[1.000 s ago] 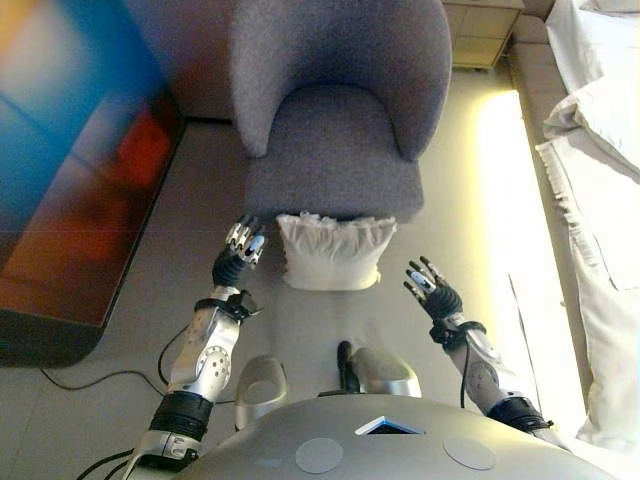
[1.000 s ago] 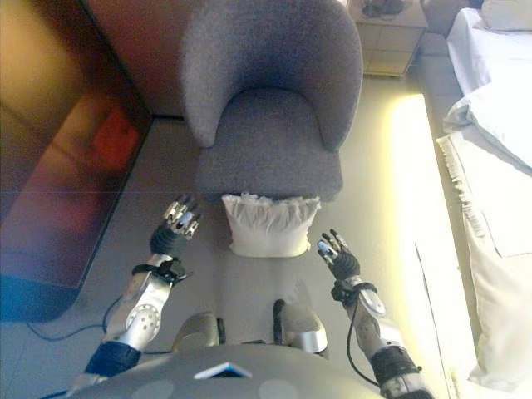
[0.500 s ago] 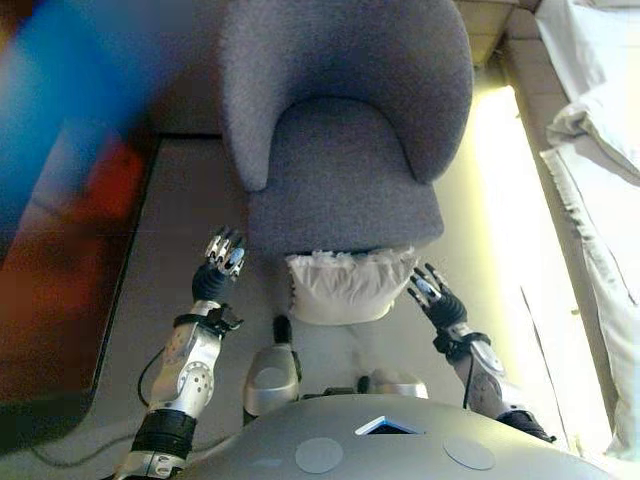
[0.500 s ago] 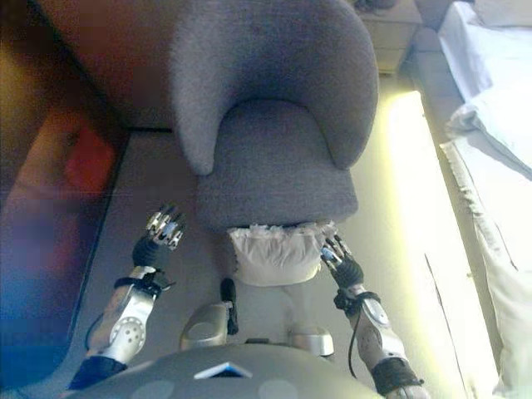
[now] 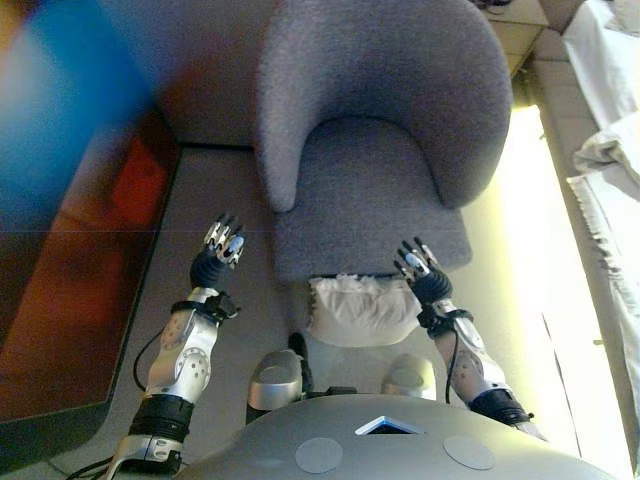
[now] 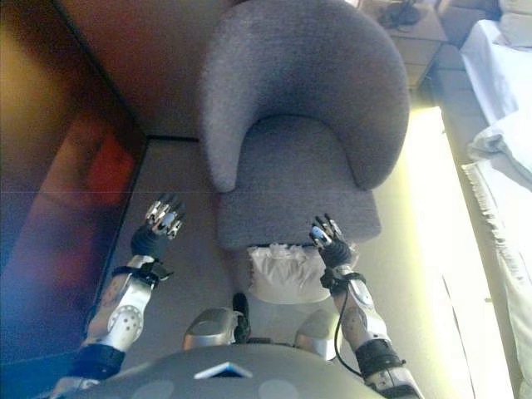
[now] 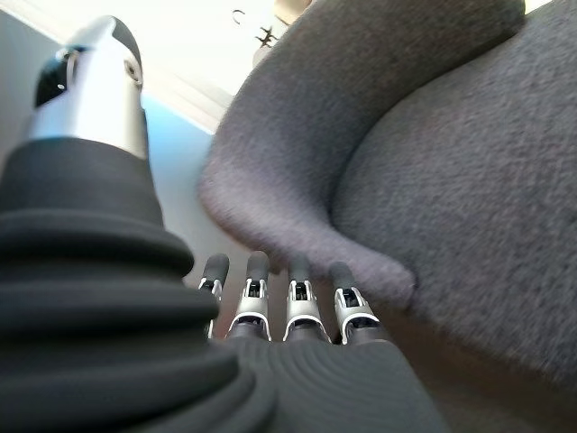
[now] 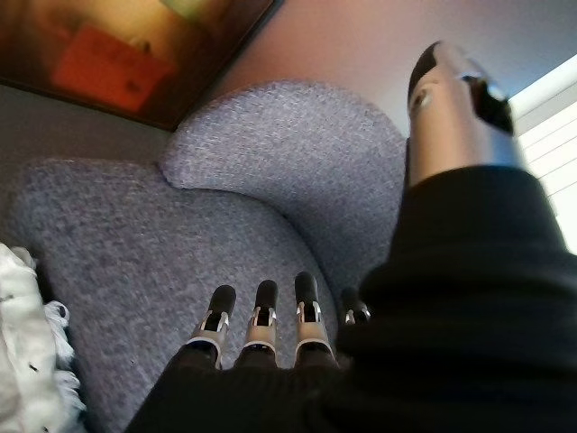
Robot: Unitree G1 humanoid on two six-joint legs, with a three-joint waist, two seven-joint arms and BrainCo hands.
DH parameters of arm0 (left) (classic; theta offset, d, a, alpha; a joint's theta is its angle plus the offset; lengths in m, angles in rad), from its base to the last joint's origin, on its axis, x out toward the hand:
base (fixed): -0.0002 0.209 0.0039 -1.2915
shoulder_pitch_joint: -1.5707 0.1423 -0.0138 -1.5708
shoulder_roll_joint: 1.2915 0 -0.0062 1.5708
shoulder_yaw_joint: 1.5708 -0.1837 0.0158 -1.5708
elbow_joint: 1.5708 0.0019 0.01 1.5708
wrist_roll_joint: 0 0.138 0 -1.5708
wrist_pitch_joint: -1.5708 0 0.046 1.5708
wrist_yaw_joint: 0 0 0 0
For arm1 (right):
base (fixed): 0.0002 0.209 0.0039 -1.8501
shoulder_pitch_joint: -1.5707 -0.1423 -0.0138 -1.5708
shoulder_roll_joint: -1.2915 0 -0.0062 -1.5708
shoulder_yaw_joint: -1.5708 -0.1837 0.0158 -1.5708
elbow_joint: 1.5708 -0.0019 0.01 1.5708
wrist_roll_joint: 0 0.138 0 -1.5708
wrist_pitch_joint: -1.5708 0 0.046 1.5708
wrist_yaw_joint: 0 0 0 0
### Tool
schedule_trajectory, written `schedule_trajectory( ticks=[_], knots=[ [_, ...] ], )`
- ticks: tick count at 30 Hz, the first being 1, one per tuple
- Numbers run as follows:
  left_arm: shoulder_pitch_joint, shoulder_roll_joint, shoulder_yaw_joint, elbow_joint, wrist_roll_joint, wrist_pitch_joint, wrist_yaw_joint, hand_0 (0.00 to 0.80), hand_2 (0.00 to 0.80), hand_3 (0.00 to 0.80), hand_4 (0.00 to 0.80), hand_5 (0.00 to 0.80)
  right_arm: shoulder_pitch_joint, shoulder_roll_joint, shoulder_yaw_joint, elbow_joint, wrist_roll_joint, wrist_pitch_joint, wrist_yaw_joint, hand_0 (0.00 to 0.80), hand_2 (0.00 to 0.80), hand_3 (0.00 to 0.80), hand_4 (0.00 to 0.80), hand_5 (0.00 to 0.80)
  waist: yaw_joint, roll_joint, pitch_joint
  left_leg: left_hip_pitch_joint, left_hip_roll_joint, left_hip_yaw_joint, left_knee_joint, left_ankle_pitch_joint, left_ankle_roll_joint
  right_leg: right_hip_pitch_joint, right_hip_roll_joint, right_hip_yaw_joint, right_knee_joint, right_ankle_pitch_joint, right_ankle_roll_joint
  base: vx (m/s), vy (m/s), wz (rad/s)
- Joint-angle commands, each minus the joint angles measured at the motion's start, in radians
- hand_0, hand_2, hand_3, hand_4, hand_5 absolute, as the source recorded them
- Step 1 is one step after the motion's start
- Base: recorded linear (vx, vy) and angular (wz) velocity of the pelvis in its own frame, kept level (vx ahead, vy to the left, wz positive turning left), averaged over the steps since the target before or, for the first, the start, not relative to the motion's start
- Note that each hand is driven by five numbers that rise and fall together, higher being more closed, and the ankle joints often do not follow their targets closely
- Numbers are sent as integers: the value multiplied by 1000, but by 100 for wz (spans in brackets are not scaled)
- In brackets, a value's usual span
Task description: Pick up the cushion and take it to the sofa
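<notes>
A white frilled cushion (image 5: 355,309) lies on the floor against the front of a grey armchair (image 5: 375,140); its edge shows in the right wrist view as cushion (image 8: 22,361). My right hand (image 5: 420,274) hovers open above the cushion's right corner, by the seat's front edge. My left hand (image 5: 215,258) is open over the bare floor left of the chair, apart from the cushion. Both wrist views show straight fingers (image 7: 297,298) and nothing held.
A dark screen or glossy panel (image 5: 70,230) runs along the left. A bed with white linen (image 5: 610,170) stands at the right, and a small cabinet (image 6: 411,25) sits behind the chair. Grey floor (image 5: 230,190) lies between panel and chair.
The camera has moved closer to the chair and tilted. My right hand has shifted from beside the cushion to above its right corner. The left hand stays left of the chair.
</notes>
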Motion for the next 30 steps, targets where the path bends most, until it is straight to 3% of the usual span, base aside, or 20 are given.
schedule_trajectory(
  ticks=[1,5,7,10,12,14,16,18,20,22,23,26,30],
  knots=[
    [18,49,25,-99,-35,-81,-12,0,0,0,0,0,-72,-10,-27,-29,38,7,21,0,0,0,0,0,19,-38,14,-28,93,-47,144,-82,-81,-21,-21,-3,-86,291,32,251,-204,-6],
    [50,56,53,-93,-40,-60,-50,0,0,0,0,0,-94,-13,-41,-9,39,20,17,0,0,0,0,0,21,-37,2,-21,125,-99,168,-110,-109,-26,-19,47,-141,310,49,306,-180,20],
    [57,54,59,-78,-25,-52,-59,0,0,0,0,0,-95,-13,-42,-10,45,28,13,0,0,0,0,0,12,-36,-4,-3,136,-110,164,-117,-115,-29,6,65,-162,291,49,386,-176,23],
    [51,52,52,-64,15,-60,-14,0,0,0,0,0,-95,-23,-23,-25,15,48,9,0,0,0,0,0,-6,-45,-15,46,144,-93,137,-127,-115,-45,62,37,-200,265,50,387,-176,21],
    [28,46,41,-51,7,-59,-8,0,0,0,0,0,-94,-46,-12,-36,-36,40,6,0,0,0,0,0,-37,-31,-22,60,156,-121,127,-121,-112,-58,114,136,-181,206,41,347,-134,-1],
    [7,34,39,-34,3,-43,3,0,0,0,0,0,-91,-71,-11,-44,-110,43,-14,0,0,0,0,0,-57,-20,-28,54,165,-154,198,-94,-112,-75,153,165,-106,126,20,286,-154,27],
    [-15,20,26,-24,4,-31,23,0,0,0,0,0,-80,-94,-2,-50,-112,55,-27,0,0,0,0,0,-68,-14,-19,-18,181,-183,362,-15,-135,-64,177,165,-67,86,-25,193,-144,31],
    [-64,1,-6,15,37,-18,78,0,0,0,0,0,-76,-99,5,0,-123,25,-26,0,0,0,0,0,-68,-6,-13,-72,200,-190,375,55,-148,-27,191,128,-67,63,-49,200,-19,73],
    [-102,-16,-20,41,46,-5,78,0,0,0,0,0,-72,-111,-5,20,-117,-7,-15,0,0,0,0,0,-63,27,-16,-61,225,-165,126,112,-158,-7,192,98,-78,38,-32,111,233,103],
    [-123,-12,-26,40,65,-2,61,0,0,0,0,0,-70,-112,-17,21,-123,-37,-23,0,0,0,0,0,-55,49,-8,-60,233,-155,-2,150,-174,2,180,79,-83,24,-22,43,238,37],
    [-120,-10,-27,39,88,-5,54,0,0,0,0,0,-70,-113,-31,22,-121,-49,-26,0,0,0,0,0,-54,52,-7,-51,231,-170,-8,144,-179,8,162,69,-87,30,-15,35,174,32],
    [-81,-1,-10,26,94,-3,41,0,0,0,0,0,-45,-105,-54,-12,-120,-67,-36,0,0,0,0,0,-57,54,-14,-1,215,-131,-55,111,-175,30,121,33,-109,56,12,50,96,2],
    [-63,5,6,32,76,-3,20,0,0,0,0,0,-31,-88,-64,-43,-81,-65,-4,0,0,0,0,0,-55,56,-33,44,198,-97,-110,108,-164,54,106,11,-158,89,29,90,57,-23]
  ],
)
